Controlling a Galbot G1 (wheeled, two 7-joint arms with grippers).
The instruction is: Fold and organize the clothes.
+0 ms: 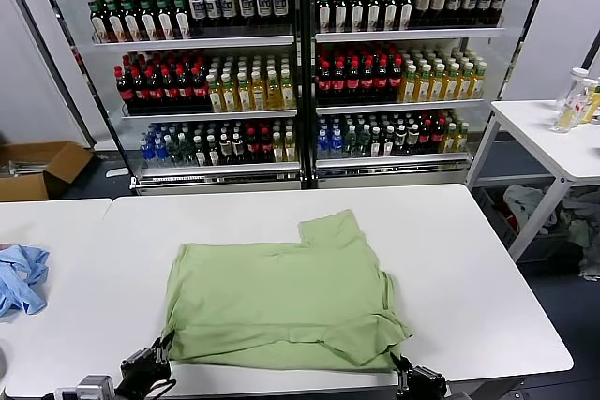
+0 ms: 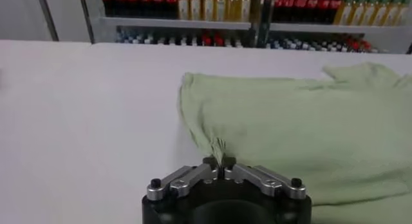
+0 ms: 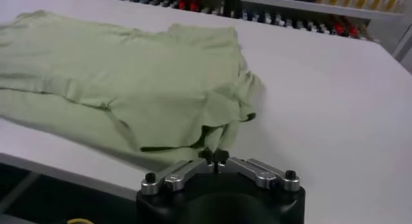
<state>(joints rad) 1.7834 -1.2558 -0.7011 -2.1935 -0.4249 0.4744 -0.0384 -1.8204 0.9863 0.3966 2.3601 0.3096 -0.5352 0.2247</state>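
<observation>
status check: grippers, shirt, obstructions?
Left gripper pinching shirt near corner. Right gripper pinching other near corner. Shirt partly folded. Blue cloth far left, clear.

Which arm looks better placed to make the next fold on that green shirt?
Neither clearly: left end effector pinches the green shirt at its near left corner, right end effector at the near right. Likely both release together.

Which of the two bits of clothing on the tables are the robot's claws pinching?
The green shirt, spread on the middle table: left gripper and right gripper each pinch its near edge. The crumpled blue garment lies untouched, far left.
</observation>
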